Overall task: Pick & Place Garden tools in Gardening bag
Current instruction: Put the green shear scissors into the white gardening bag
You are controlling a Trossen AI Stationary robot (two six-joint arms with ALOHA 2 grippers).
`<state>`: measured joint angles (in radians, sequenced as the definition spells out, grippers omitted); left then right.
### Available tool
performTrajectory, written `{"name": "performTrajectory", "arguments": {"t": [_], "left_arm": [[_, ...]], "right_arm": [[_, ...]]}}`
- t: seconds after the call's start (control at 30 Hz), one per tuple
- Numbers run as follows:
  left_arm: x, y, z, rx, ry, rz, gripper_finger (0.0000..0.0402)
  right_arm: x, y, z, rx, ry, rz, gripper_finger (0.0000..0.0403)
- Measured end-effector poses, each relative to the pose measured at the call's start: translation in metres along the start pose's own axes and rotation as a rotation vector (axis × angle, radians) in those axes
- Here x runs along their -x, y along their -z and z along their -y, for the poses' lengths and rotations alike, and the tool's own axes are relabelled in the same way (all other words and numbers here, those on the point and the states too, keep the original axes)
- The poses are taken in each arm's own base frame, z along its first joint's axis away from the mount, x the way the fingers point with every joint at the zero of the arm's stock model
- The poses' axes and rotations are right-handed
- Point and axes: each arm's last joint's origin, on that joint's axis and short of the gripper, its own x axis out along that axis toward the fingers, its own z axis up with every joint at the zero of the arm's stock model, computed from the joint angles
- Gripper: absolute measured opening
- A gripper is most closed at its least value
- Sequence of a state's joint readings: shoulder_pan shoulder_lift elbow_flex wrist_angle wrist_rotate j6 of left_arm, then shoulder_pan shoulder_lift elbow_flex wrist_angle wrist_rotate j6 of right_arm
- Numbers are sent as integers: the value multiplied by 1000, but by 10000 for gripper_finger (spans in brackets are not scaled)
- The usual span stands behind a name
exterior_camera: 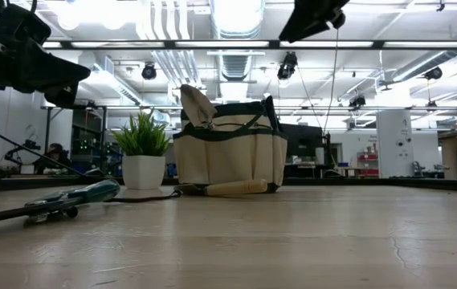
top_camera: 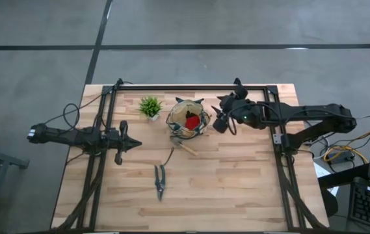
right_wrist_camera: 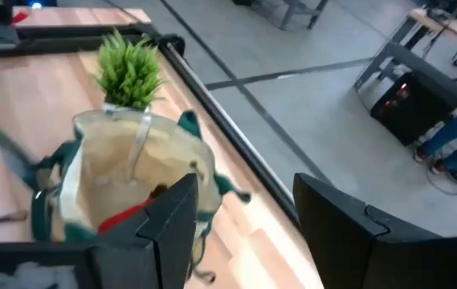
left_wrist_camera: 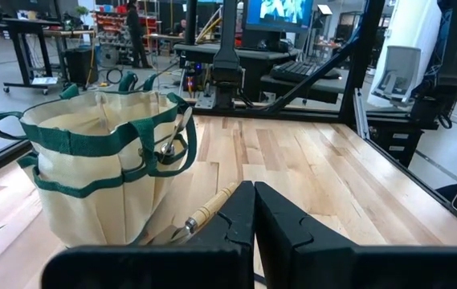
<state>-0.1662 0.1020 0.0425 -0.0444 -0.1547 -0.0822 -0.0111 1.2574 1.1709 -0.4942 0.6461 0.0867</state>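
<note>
The tan gardening bag [top_camera: 188,121] with dark green trim stands at the table's far middle, and a red item [top_camera: 192,121] lies inside it. A metal tool [left_wrist_camera: 172,138] sticks up at the bag's rim. A wooden-handled tool [top_camera: 186,147] lies on the table against the bag's near side. Dark pruning shears [top_camera: 160,181] lie flat nearer the front edge. My right gripper [top_camera: 222,123] hovers open just right of the bag, above its rim, with nothing between its fingers [right_wrist_camera: 172,225]. My left gripper [top_camera: 132,143] waits shut at the left, clear of everything.
A small green potted plant [top_camera: 150,106] in a white pot stands just left of the bag. Black frame rails [top_camera: 191,87] run along the table's far, left and right sides. Bare wood [top_camera: 237,188] lies between the bag and the front edge.
</note>
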Motion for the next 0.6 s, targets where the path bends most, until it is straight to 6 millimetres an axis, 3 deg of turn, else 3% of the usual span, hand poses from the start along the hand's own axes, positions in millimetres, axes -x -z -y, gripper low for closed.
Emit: {"name": "performTrajectory", "arguments": {"t": [0.2,0.33,0.6], "left_arm": [[0,0,0,0,0,0,10],[0,0,0,0,0,0,10],[0,0,0,0,0,-1,10]], "right_arm": [[14,13,-4,-29,-63,-37,198],[24,26,-7,-61,-159,-21,174],[45,62,-4,-81,-319,114,41]]}}
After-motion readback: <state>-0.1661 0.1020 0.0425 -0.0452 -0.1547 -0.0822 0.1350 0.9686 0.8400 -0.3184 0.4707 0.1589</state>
